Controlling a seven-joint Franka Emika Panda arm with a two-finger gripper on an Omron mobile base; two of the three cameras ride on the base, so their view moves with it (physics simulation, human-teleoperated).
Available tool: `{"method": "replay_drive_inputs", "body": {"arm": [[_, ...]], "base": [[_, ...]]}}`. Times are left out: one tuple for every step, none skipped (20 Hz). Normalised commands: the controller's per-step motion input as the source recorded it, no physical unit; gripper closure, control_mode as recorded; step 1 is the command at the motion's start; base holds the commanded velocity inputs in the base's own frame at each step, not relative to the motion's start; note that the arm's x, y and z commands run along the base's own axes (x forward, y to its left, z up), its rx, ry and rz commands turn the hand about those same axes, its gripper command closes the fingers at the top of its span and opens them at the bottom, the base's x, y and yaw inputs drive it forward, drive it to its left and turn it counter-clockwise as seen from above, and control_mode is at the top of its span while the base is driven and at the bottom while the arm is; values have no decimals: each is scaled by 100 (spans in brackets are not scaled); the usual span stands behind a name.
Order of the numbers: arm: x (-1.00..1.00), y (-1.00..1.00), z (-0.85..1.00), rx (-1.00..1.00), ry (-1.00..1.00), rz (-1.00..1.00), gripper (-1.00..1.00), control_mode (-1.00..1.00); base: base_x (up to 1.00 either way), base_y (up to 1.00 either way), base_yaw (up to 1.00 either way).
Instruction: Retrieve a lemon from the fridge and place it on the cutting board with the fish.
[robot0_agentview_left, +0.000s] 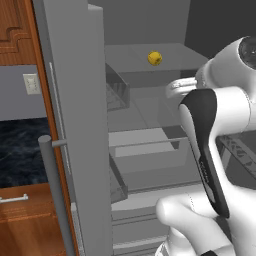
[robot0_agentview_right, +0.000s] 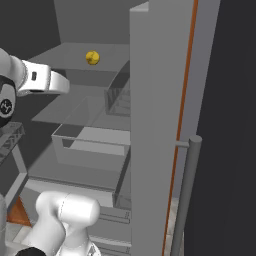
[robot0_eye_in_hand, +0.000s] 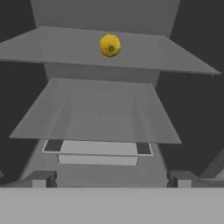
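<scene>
The fridge (robot0_agentview_left: 75, 125) stands open in front of me, with grey shelves inside. The lemon (robot0_agentview_left: 154, 58) is small, round and bright yellow. It rests alone on the upper shelf (robot0_eye_in_hand: 52, 48), towards the front, and it also shows as the lemon (robot0_agentview_right: 92, 57) and the lemon (robot0_eye_in_hand: 110, 45). My gripper (robot0_eye_in_hand: 111, 181) is open, with nothing between its fingertips (robot0_eye_in_hand: 43, 178). It is level with the lower shelves, well short of the lemon and below it. The cutting board and the fish are out of view.
The open left door (robot0_agentview_left: 82, 150) with its bar handle (robot0_agentview_left: 54, 190) flanks one side, and the right door (robot0_agentview_right: 155, 130) with its handle (robot0_agentview_right: 187, 200) flanks the other. A glass shelf (robot0_eye_in_hand: 96, 109) and a drawer (robot0_agentview_right: 90, 145) lie under the lemon's shelf. Wooden cabinets (robot0_agentview_left: 25, 215) are on the left.
</scene>
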Motion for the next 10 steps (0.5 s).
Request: {"method": "replay_drive_inputs", "body": {"arm": [[31,0,24,0,-23,0,-100,-100],[29,0,17,0,-29,2,-100,-100],[34,0,6,0,-37,6,-100,-100],[31,-11,0,0,-45,6,-100,-100],[33,-19,0,0,-49,6,-100,-100],[37,-26,0,0,-45,4,-100,-100],[41,-26,0,0,-39,3,-100,-100],[43,-26,0,0,-31,2,-100,-100],[42,-22,0,0,-13,1,-100,-100],[35,-4,16,0,0,0,-100,-100]], "base": [[0,0,0],[0,0,0],[0,0,0],[0,0,0],[0,0,0],[0,0,0],[0,0,0],[0,0,0],[0,0,0],[0,0,0]]}}
